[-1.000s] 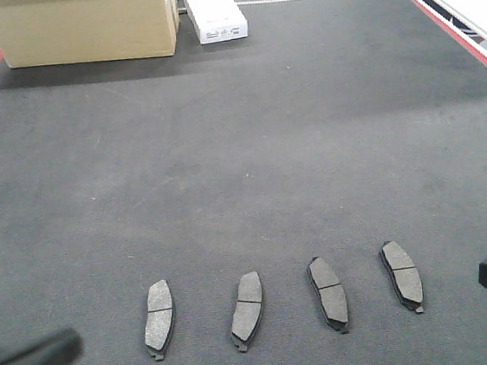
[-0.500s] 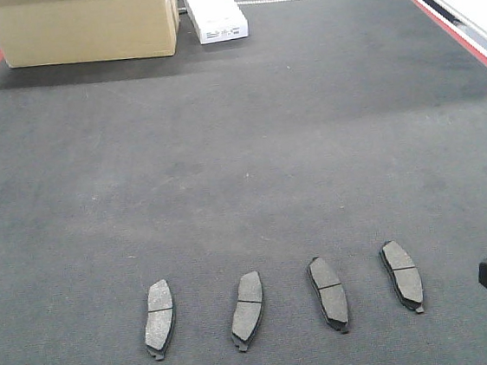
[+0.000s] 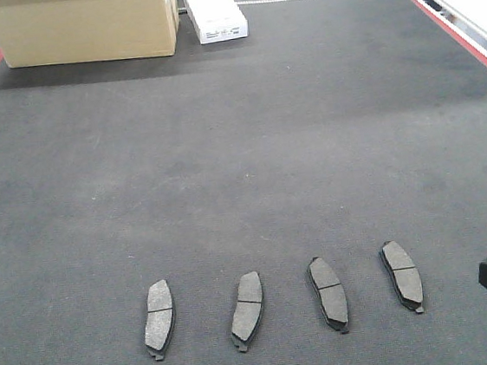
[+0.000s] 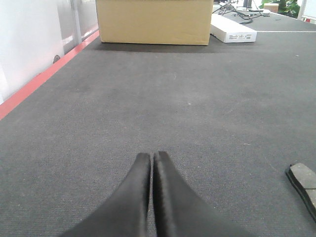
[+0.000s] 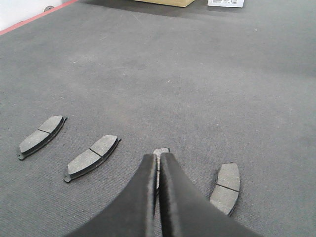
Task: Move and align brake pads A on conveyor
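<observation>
Four flat dark-grey curved brake pads (image 3: 159, 319) (image 3: 247, 310) (image 3: 328, 294) (image 3: 402, 276) lie in a row, apart from one another, on the near part of the charcoal felt-like conveyor belt (image 3: 240, 148). The left gripper (image 4: 152, 157) has its jaws pressed together, empty, well above the belt. The right gripper (image 5: 158, 157) is likewise closed on nothing, over the row, partly hiding one pad.

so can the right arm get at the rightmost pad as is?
Probably yes. The right gripper sits shut high above the belt, and the rightmost pad has only bare belt around it; the fingers must open first.
</observation>
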Available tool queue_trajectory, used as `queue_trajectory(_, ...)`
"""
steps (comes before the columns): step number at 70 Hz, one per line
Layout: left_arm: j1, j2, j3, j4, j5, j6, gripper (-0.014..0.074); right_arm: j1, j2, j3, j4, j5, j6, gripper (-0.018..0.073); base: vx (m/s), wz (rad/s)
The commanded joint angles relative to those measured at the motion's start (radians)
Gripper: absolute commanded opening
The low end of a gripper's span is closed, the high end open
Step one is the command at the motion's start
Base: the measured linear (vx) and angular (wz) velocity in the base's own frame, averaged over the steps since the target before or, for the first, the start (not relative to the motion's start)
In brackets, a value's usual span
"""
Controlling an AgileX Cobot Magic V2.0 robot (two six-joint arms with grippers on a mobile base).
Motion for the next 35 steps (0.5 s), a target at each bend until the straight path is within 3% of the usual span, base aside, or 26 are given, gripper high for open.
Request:
queue_trajectory(1, 0.002, -0.013, 0.028, -0.008, -0.074, -0.003, -0.0006, 0.0, 0.004, -0.03, 0.0, -0.072, -0.01, -0.0003, 0.0, 0.0)
queue_trajectory(35, 0.002, -0.013, 0.028, -0.008, -0.074, -0.003, -0.0006, 0.0, 0.004, -0.03, 0.0, -0.072, -0.01, -0.0003, 0.0, 0.0)
